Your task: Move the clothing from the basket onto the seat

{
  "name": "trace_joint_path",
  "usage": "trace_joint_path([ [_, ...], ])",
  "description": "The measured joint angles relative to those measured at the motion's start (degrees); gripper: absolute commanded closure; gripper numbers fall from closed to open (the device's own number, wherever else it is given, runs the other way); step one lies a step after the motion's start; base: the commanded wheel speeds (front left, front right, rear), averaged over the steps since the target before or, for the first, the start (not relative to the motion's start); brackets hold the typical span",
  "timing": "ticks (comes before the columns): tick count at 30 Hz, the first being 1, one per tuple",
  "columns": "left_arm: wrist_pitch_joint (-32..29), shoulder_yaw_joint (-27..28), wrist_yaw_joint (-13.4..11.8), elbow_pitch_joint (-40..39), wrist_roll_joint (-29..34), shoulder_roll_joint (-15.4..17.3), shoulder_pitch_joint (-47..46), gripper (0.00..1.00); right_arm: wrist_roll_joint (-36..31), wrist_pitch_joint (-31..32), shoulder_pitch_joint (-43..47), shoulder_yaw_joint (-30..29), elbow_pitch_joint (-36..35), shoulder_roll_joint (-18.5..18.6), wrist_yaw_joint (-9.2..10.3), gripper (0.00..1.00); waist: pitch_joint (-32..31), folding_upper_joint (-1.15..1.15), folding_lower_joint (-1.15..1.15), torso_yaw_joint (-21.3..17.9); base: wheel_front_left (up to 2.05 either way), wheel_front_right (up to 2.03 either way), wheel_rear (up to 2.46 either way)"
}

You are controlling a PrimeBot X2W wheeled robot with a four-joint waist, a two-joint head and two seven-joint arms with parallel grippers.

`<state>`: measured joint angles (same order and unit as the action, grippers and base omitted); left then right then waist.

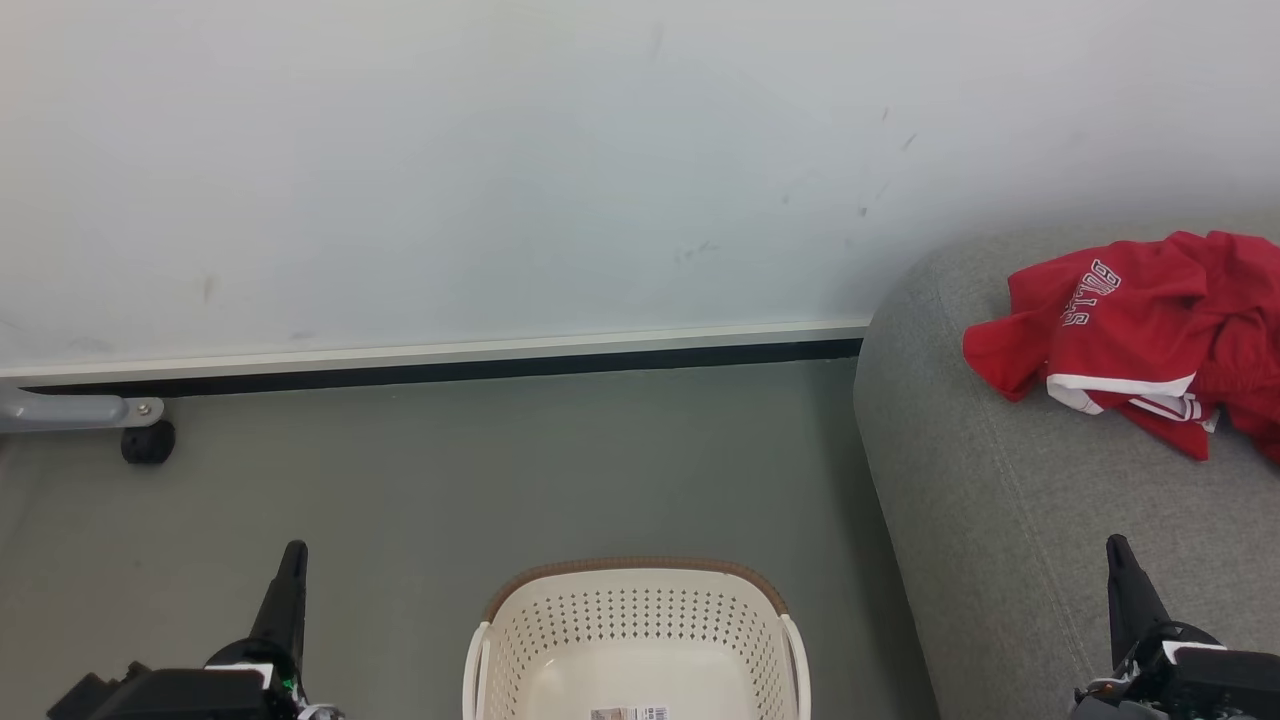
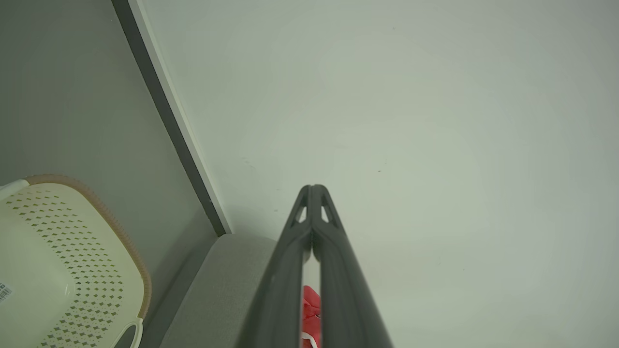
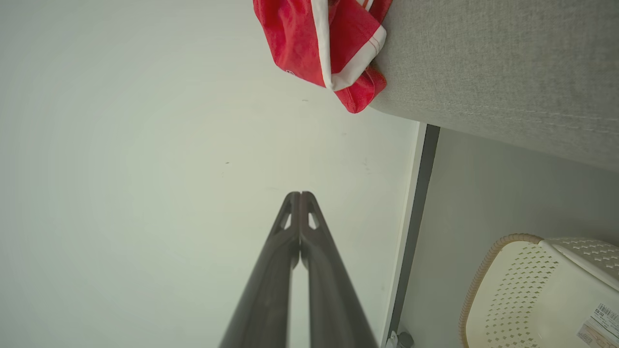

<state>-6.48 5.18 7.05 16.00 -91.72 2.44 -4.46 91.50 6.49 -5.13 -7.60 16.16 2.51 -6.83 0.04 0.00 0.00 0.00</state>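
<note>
The red clothing (image 1: 1140,335) with white trim and lettering lies crumpled on the grey seat (image 1: 1000,480) at the right; it also shows as clothing (image 3: 329,43) on the seat (image 3: 508,63). The cream basket (image 1: 640,640) with a brown rim stands on the floor at bottom centre, holding nothing but a label on its bottom. My left gripper (image 1: 294,550) is shut and empty, left of the basket. My right gripper (image 1: 1117,545) is shut and empty, over the seat's front part. In the wrist views both grippers (image 2: 313,187) (image 3: 300,194) have their tips pressed together.
A white wall (image 1: 500,160) with a pale and dark baseboard runs behind. A grey metal leg with a black caster (image 1: 148,441) stands at the left by the wall. Grey-green floor (image 1: 450,470) lies between basket and wall.
</note>
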Motion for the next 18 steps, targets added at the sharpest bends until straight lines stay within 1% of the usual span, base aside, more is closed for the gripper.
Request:
trace_joint_path([
  [18,0.00,0.00,0.01,0.00,0.00,0.00,0.00,1.00,0.00,0.00,0.00,0.00,0.01,0.00,0.00,1.00,0.00,0.00,0.00,0.00,0.00,0.00,0.00],
])
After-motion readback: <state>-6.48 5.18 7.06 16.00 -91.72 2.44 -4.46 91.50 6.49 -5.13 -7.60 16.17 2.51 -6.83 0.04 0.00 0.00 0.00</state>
